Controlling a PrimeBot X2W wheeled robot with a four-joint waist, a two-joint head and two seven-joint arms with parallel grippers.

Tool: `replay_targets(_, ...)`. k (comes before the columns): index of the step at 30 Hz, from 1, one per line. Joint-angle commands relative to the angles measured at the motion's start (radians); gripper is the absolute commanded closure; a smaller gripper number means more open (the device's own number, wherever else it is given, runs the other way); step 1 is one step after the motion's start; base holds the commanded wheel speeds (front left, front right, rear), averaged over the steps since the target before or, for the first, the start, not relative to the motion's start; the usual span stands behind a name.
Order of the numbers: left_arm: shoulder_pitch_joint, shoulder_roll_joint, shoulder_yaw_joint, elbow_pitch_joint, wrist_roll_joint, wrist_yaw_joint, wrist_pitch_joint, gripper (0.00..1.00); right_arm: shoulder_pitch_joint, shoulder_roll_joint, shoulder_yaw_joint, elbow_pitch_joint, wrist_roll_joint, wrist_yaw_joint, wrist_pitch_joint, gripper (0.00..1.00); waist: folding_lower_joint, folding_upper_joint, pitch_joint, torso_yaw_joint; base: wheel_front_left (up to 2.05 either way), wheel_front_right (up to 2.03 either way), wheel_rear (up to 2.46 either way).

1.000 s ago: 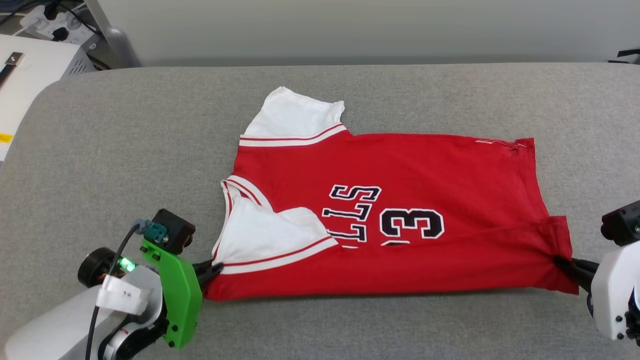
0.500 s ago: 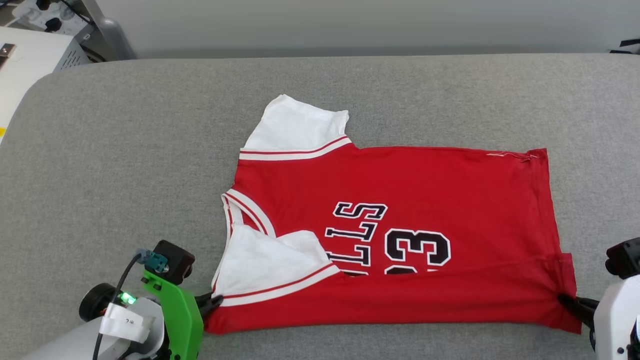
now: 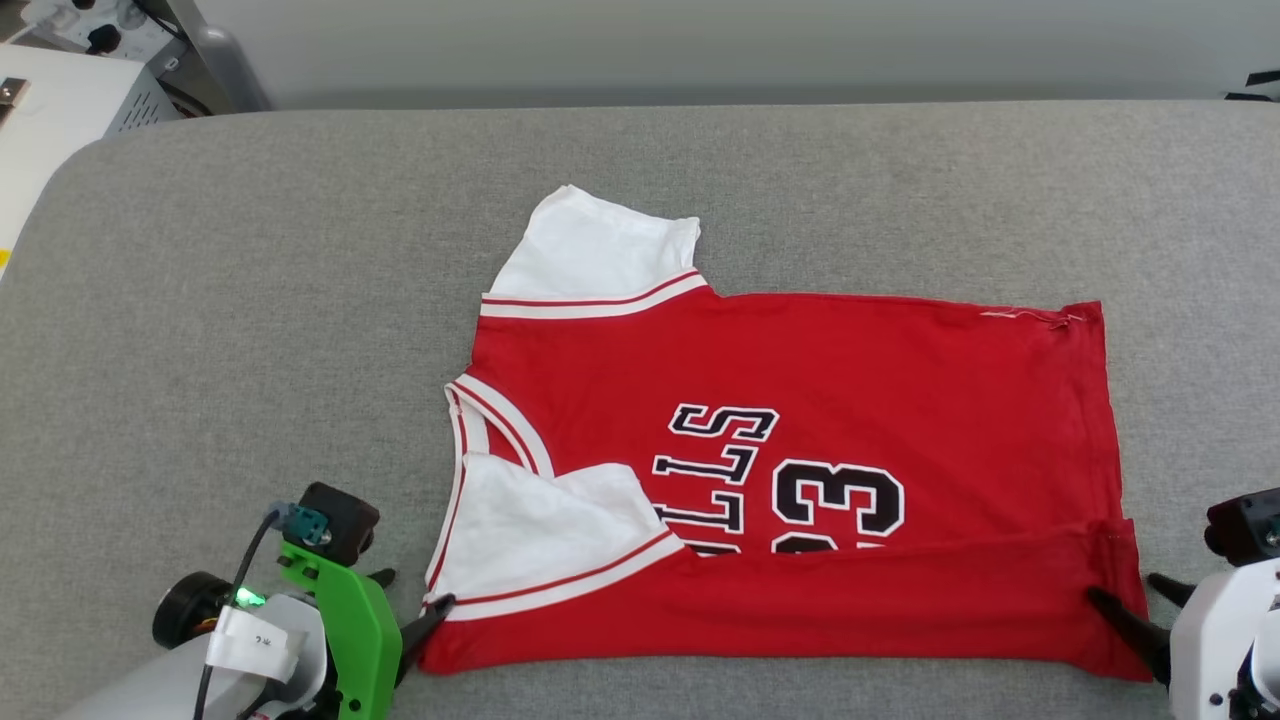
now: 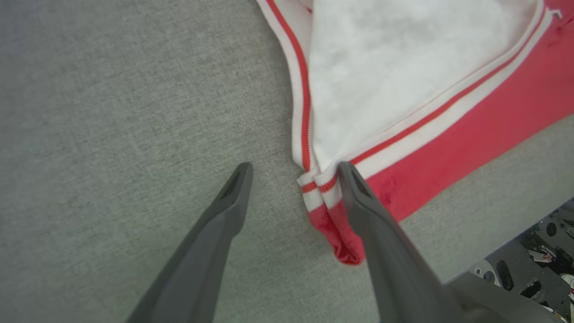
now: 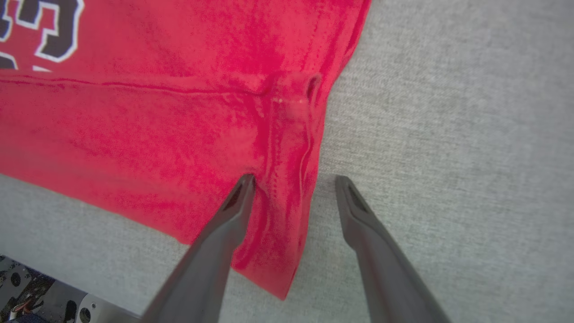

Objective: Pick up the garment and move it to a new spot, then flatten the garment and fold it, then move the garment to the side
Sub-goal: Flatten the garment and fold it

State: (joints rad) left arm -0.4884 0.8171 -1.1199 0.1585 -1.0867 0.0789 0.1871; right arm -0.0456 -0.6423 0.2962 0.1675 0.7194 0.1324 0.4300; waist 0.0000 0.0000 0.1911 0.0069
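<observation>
The garment [image 3: 800,360], a red jersey with white sleeves and black lettering, lies flat on the grey padded table [image 3: 250,300]. Its near long edge is folded over, covering the lower part of the number. My left gripper [image 3: 412,592] stands open at the near left corner. In the left wrist view the striped corner of the garment [image 4: 471,148] lies loose between the spread fingers of that gripper [image 4: 294,168]. My right gripper [image 3: 1125,588] stands open at the near right corner. In the right wrist view the hem of the garment [image 5: 157,125] rests between that gripper's [image 5: 294,179] parted fingers, ungripped.
White equipment [image 3: 60,110] stands past the table's back left corner. The table's front edge runs just below the garment, and both wrist views show metal hardware beyond it. Bare grey surface [image 3: 900,190] lies to the left of, right of and behind the garment.
Both grippers have opened and let go of the garment's near corners, which now lie on the table. The head view has shifted slightly.
</observation>
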Motion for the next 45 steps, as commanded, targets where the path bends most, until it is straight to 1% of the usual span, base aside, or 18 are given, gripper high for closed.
replay_targets(1,0.009,0.017,0.010,-0.008,0.015,0.013,-0.016,0.00,-0.009,0.004,-0.016,-0.003,-0.015,-0.002,-0.035,0.00,0.0000,0.0000,-0.021,0.003,0.00,0.00,0.00)
replay_targets(3,0.001,0.034,0.029,-0.036,0.023,0.029,-0.043,0.00,-0.010,0.012,-0.049,-0.026,-0.049,-0.002,-0.099,0.00,0.0000,0.0000,-0.033,0.004,0.00,0.00,0.00)
replay_targets(7,-0.030,0.060,0.071,-0.094,0.049,0.065,-0.095,0.00,-0.018,0.066,-0.137,-0.087,-0.135,-0.002,-0.218,0.00,0.0000,0.0000,-0.052,-0.001,0.00,0.00,0.00)
replay_targets(8,-0.072,0.062,0.109,-0.117,0.072,0.092,-0.136,0.00,-0.027,0.132,-0.201,-0.143,-0.217,-0.002,-0.300,0.00,0.0000,0.0000,-0.053,-0.008,0.00,0.00,0.00)
replay_targets(11,-0.124,0.050,0.136,-0.114,0.099,0.104,-0.164,0.00,-0.034,0.190,-0.241,-0.196,-0.287,-0.002,-0.355,0.00,0.0000,0.0000,-0.042,-0.019,0.00,0.00,0.00)
replay_targets(14,-0.192,0.022,0.172,-0.096,0.089,0.082,-0.174,0.00,-0.038,0.239,-0.264,-0.251,-0.347,-0.002,-0.393,0.00,0.0000,0.0000,-0.016,-0.034,0.00,0.00,0.00)
replay_targets(15,-0.274,0.006,0.182,-0.050,0.094,0.041,-0.142,0.00,-0.049,0.272,-0.264,-0.298,-0.385,-0.002,-0.404,0.00,0.0000,0.0000,0.019,-0.055,0.00,0.00,0.00)
replay_targets(17,-0.336,-0.009,0.192,-0.008,0.087,0.011,-0.111,0.00,-0.059,0.290,-0.257,-0.328,-0.402,-0.002,-0.400,0.00,0.0000,0.0000,0.049,-0.073,0.00,0.00,0.00)
replay_targets(19,-0.403,-0.022,0.192,0.037,0.081,-0.022,-0.057,0.00,-0.069,0.297,-0.245,-0.352,-0.410,-0.002,-0.401,0.00,0.0000,0.0000,0.081,-0.091,0.00,0.00,0.00)
replay_targets(21,-0.469,-0.033,0.187,0.086,0.068,-0.058,0.018,0.00,-0.084,0.302,-0.229,-0.373,-0.415,-0.002,-0.402,0.00,0.0000,0.0000,0.116,-0.111,0.00,0.00,0.00)
replay_targets(23,-0.539,-0.051,0.181,0.133,0.028,-0.107,0.125,0.00,-0.104,0.307,-0.215,-0.392,-0.419,-0.002,-0.406,0.00,0.0000,0.0000,0.157,-0.132,0.00,0.00,0.00)
replay_targets(24,-0.570,-0.056,0.182,0.152,0.015,-0.119,0.165,0.00,-0.113,0.308,-0.209,-0.399,-0.419,-0.002,-0.407,0.00,0.0000,0.0000,0.176,-0.141,0.00,0.00,0.00)
replay_targets(26,-0.640,-0.069,0.177,0.194,0.014,-0.136,0.232,0.00,-0.134,0.308,-0.197,-0.409,-0.421,-0.002,-0.410,0.00,0.0000,0.0000,0.213,-0.158,0.00,0.00,0.00)
replay_targets(29,-0.730,-0.102,0.164,0.265,0.000,-0.154,0.343,0.00,-0.164,0.308,-0.180,-0.419,-0.421,-0.002,-0.412,0.00,0.0000,0.0000,0.270,-0.181,0.00,0.00,0.00)
replay_targets(31,-0.775,-0.123,0.157,0.309,-0.021,-0.160,0.420,0.00,-0.184,0.306,-0.168,-0.422,-0.421,-0.002,-0.415,0.00,0.0000,0.0000,0.302,-0.197,0.00,0.00,0.00)
replay_targets(34,-0.831,-0.145,0.132,0.362,-0.015,-0.170,0.502,0.00,-0.207,0.305,-0.159,-0.422,-0.421,-0.002,-0.420,0.00,0.0000,0.0000,0.338,-0.216,0.00,0.00,0.00)
replay_targets(37,-0.872,-0.165,0.116,0.406,-0.003,-0.181,0.532,0.00,-0.227,0.303,-0.162,-0.419,-0.420,-0.002,-0.427,0.00,0.0000,0.0000,0.369,-0.231,0.00,0.00,0.00)
replay_targets(45,-0.911,-0.186,0.065,0.504,0.042,-0.199,0.542,0.00,-0.251,0.309,-0.152,-0.395,-0.407,-0.002,-0.450,0.00,0.0000,0.0000,0.420,-0.249,0.00,0.00,0.00)
